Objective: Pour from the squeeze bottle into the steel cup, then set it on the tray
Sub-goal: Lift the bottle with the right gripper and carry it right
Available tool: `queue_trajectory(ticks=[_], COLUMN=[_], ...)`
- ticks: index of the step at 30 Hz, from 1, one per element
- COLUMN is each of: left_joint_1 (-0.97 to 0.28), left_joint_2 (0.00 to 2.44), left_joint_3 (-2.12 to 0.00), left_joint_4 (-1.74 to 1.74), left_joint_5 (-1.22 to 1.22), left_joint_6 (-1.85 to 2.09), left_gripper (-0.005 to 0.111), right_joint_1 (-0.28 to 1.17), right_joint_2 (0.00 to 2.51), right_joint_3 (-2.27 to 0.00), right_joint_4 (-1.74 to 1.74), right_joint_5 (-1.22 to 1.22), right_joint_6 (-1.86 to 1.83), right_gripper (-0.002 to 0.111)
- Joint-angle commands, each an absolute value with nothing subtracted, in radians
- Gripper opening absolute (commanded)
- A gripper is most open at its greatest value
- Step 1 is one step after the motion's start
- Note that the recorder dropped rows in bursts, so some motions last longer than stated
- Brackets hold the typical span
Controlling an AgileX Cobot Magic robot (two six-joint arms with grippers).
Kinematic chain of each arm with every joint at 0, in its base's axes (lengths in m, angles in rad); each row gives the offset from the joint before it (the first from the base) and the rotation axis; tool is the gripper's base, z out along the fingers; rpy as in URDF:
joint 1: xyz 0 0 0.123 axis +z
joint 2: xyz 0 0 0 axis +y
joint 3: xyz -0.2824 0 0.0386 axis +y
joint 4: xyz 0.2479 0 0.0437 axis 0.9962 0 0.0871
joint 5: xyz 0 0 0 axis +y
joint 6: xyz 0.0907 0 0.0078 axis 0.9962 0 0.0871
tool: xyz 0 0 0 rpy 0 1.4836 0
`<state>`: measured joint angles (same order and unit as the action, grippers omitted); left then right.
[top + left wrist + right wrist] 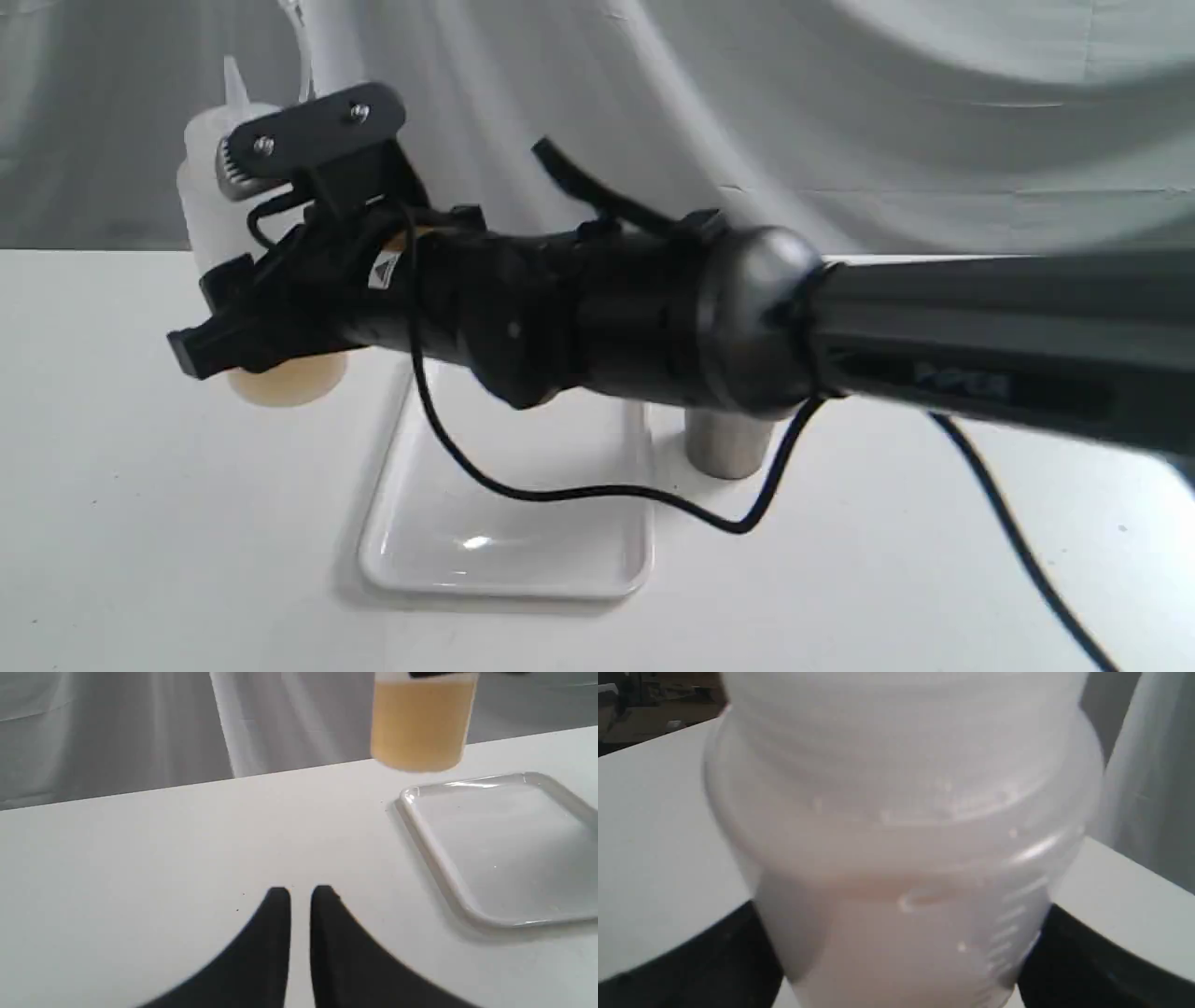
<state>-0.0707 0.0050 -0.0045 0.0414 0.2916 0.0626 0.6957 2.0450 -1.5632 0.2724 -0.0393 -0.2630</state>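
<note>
**Exterior view, dial centred on the tray.** The tray (pixel 560 551) lies flat on the white table (pixel 140 523) and carries nothing. A slack black cable (pixel 597 492) hangs across in front of it. The cup (pixel 724 448) stands upright at about 2 o'clock, just beside the tray's right edge. My right arm hides its upper half.

The bottle (pixel 205 205) is at about 10 o'clock, off the tray and well apart from the cup. It is upright, with the nozzle pointing to 12 o'clock and amber liquid filling its lower part. My right arm reaches across from 3 o'clock. The right claw (pixel 213 257) is grasping the bottle at mid-body, one finger above and one below as seen here. The base is clear of the table.

**Right wrist view.** The bottle fills the frame, and a black finger presses against each side.

**Left wrist view.** My left claw (pixel 301 896) is clenched on nothing, with only a narrow slit between its tips. It hangs over bare table. The bottle's amber base and most of the tray are visible beyond it.
</note>
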Motion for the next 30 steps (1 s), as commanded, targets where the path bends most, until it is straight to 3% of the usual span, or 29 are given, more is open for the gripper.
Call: queue_trajectory(ticks=[1, 19, 30], left_joint_1=[-0.074, -0.074, -0.074], left_joint_2=[0.0, 0.0, 0.0], left_joint_3=[0.0, 0.0, 0.0], left_joint_4=[0.044, 0.044, 0.044], left_joint_5=[0.285, 0.285, 0.285], left_joint_6=[0.061, 0.061, 0.061], left_gripper=[0.008, 0.008, 0.008], right_joint_1=[0.67, 0.375, 0.151], right_joint_2=[1.942, 1.412, 1.248], right_joint_3=[-1.502, -1.043, -0.962], right_joint_4=[0.223, 0.121, -0.049], right_joint_5=[-0.042, -0.015, 0.206], right_joint_6=[-0.261, -0.261, -0.191], right_gripper=[0.049, 0.049, 0.049])
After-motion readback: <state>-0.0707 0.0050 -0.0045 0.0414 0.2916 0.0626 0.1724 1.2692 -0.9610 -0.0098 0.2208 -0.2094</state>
